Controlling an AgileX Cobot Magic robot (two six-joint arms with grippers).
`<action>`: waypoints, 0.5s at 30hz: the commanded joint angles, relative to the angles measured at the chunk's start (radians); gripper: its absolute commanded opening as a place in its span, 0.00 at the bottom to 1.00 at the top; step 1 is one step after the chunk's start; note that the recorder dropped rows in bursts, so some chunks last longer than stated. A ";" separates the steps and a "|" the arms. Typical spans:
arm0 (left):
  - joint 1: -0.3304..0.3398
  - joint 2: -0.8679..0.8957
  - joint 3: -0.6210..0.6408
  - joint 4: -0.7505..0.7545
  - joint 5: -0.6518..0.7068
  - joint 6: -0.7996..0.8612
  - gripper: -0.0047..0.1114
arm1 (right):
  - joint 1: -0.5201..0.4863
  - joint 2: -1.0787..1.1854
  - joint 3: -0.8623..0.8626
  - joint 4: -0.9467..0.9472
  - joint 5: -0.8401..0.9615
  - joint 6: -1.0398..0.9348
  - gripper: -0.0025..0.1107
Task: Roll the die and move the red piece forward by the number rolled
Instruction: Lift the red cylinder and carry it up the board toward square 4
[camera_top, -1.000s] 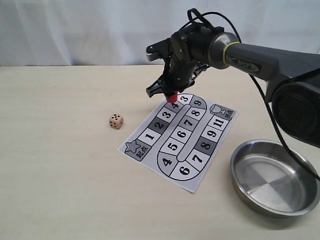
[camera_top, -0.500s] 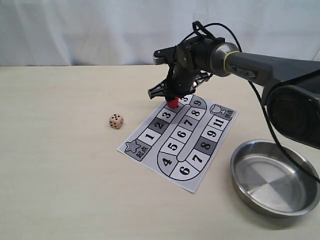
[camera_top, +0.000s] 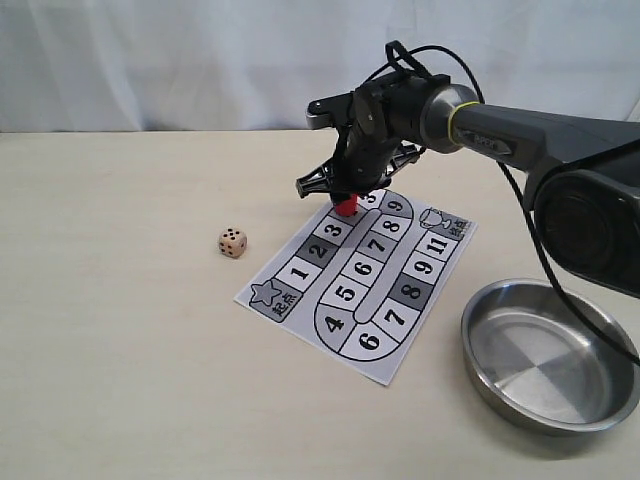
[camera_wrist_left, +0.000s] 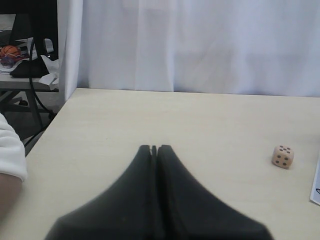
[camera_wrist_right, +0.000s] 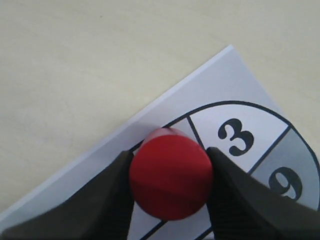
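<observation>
My right gripper (camera_top: 347, 198) is shut on the red piece (camera_top: 346, 207), a bright red upright cylinder, at the far end of the paper game board (camera_top: 360, 285). In the right wrist view the two black fingers press both sides of the red piece (camera_wrist_right: 171, 172), which sits over the square beside the one marked 3, with the right gripper (camera_wrist_right: 169, 153) straight above it. The die (camera_top: 232, 242), a pale beige cube with black pips, lies on the table left of the board. My left gripper (camera_wrist_left: 154, 148) is shut and empty, with the die (camera_wrist_left: 282, 156) well off to one side of it.
A round metal bowl (camera_top: 505, 310) stands on the table to the right of the board's near end. A white curtain closes off the back. The board's corner (camera_wrist_left: 316, 186) shows at the edge of the left wrist view.
The right gripper has come down and slightly right with the red piece, bringing it low onto the board's far end. It has held still for the last half second. The die has not moved.
</observation>
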 joint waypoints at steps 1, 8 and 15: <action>0.000 -0.001 0.002 0.001 -0.012 -0.005 0.04 | -0.020 -0.030 0.001 -0.001 -0.016 0.018 0.06; 0.000 -0.001 0.002 0.001 -0.012 -0.005 0.04 | -0.070 -0.074 0.001 0.011 -0.015 0.052 0.06; 0.000 -0.001 0.002 0.001 -0.012 -0.005 0.04 | -0.103 -0.018 0.001 0.080 -0.024 0.049 0.06</action>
